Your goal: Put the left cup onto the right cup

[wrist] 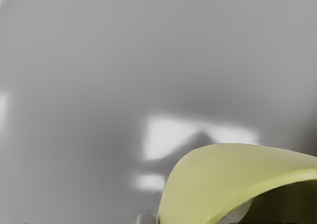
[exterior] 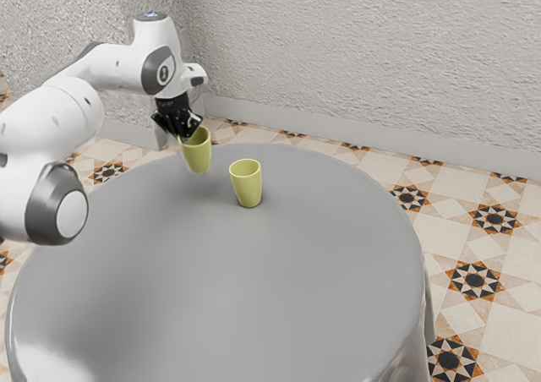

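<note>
In the exterior view, the black gripper is clamped on the rim of the left cup, a yellow-green cup that hangs tilted just above the round grey table, near its far edge. The right cup, of the same colour, stands upright on the table, near the held one toward the exterior view's right and apart from it. In the wrist view, the left cup's rim and outer wall sit close under the hand, with the bare grey table beyond.

Blurred, cut off at wrist view's edge: left cup.
</note>
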`<state>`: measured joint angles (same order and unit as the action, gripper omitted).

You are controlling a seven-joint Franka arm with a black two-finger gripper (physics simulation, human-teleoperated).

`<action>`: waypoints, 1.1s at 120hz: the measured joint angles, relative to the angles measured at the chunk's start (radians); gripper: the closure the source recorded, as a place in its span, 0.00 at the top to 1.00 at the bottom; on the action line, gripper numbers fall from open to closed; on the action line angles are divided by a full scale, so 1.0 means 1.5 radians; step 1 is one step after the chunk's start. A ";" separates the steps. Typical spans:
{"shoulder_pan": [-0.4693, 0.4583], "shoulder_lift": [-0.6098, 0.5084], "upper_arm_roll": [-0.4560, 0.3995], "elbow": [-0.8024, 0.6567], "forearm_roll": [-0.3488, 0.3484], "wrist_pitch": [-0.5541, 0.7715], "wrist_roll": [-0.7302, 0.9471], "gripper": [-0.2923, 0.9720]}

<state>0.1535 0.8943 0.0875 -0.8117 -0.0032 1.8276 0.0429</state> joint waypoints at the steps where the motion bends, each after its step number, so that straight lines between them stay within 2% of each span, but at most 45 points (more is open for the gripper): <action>1: 0.000 -0.001 0.000 0.000 0.000 0.000 0.000 0.15; 62: -0.031 -0.056 -0.002 -0.020 -0.023 -0.008 -0.003 0.15; 91: -0.055 -0.058 -0.004 -0.022 -0.055 -0.008 -0.008 0.15; 132: -0.071 -0.057 -0.007 -0.022 -0.064 -0.007 -0.018 0.15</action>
<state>0.0462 0.8093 0.0770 -0.8447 -0.0988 1.8172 0.0166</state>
